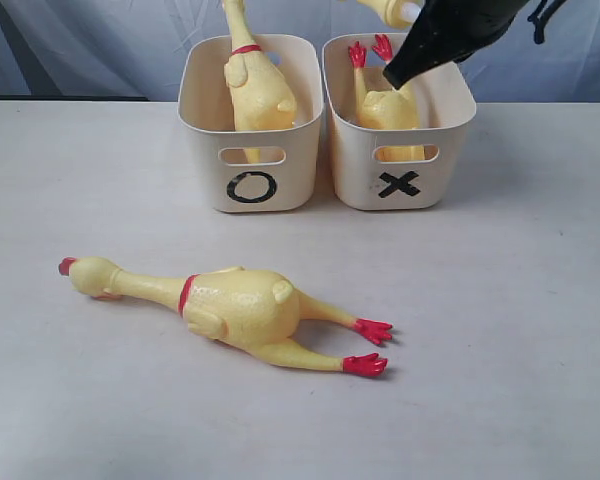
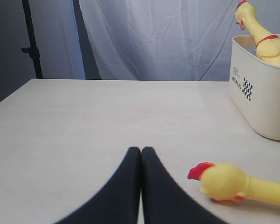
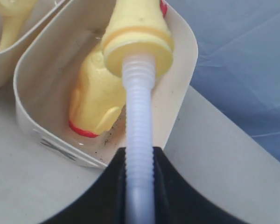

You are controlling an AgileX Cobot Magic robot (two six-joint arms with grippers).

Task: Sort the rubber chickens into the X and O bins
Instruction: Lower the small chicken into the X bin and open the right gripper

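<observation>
A large rubber chicken lies on its side on the table, its head beside my left gripper, which is shut and empty well above the tabletop. The O bin holds one chicken, neck upward. My right gripper hangs over the X bin and is shut on a white ribbed tube sticking out of a yellow chicken. Below it in the X bin lies another chicken with a red band. Red feet poke up beside the right gripper.
The two bins stand side by side at the table's far edge, in front of a pale curtain. A dark stand rises beyond the table's corner. Bare tabletop surrounds the lying chicken.
</observation>
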